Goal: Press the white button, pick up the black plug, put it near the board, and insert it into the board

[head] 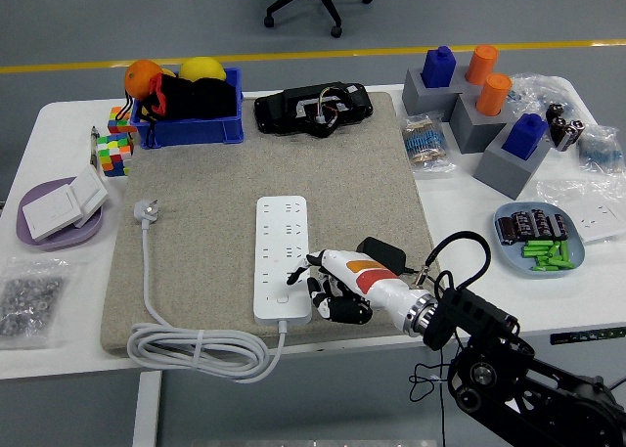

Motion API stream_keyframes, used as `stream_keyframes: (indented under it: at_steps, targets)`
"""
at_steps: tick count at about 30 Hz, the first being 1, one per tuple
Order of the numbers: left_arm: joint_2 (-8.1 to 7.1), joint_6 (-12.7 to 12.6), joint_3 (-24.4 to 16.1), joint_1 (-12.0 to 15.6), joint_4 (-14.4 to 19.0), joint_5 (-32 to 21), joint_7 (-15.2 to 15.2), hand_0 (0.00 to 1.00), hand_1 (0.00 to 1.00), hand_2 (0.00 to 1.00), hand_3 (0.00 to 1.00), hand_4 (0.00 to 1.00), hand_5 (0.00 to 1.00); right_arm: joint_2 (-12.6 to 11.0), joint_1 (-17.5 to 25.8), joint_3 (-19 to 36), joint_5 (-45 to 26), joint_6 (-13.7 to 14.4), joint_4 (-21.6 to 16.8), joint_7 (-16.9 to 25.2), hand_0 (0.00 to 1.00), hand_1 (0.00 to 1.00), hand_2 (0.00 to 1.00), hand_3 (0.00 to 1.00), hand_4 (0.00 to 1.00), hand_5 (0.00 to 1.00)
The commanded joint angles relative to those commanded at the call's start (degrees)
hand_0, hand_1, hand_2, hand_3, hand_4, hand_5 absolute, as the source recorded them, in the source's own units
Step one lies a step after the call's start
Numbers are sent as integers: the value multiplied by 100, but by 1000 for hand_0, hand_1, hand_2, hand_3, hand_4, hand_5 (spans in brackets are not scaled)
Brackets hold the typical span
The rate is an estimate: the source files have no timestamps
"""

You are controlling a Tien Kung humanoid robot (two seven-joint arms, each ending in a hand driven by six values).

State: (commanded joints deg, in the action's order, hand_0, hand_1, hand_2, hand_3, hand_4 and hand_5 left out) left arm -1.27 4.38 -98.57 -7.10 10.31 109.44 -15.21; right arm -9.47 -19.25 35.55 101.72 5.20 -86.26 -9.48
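On grey felt mat (196,202) over white table (59,124), my right hand (333,286), index finger out, others curled, hovers just above white power strip (281,256); black plug (383,253) sits just behind hand, black device and blue bin at mat's far edge.

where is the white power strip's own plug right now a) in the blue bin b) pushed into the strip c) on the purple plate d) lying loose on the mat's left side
d: the power strip lies mid-mat, and its white cord runs up the mat's left side to the plug, which lies loose on the grey mat, clear of the strip, the blue bin and the purple plate.
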Motion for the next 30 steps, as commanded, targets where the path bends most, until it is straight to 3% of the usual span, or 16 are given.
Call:
stream_keyframes:
  at_steps: [4,12,25,30]
  targets:
    - [-5,4,1,-12,0,16,0,826,791,765,798,580,485,7,-41,-93,-56,106,124,80,2,2,149,593,223,2]
    - [6,-4,63,-23,0,-63,3,826,792,766,798,580,484,28,-148,-463,-470,897,509,742,2,2,147,585,225,2]
    - [9,-3,80,-29,0,-83,1,826,792,765,798,578,485,73,-309,-880,-690,1024,910,941,2,2,141,574,232,2]
    - [0,-1,92,-34,0,-78,2,826,791,766,797,578,484,144,-457,-1072,-799,1194,1120,1009,2,2,138,568,236,2]
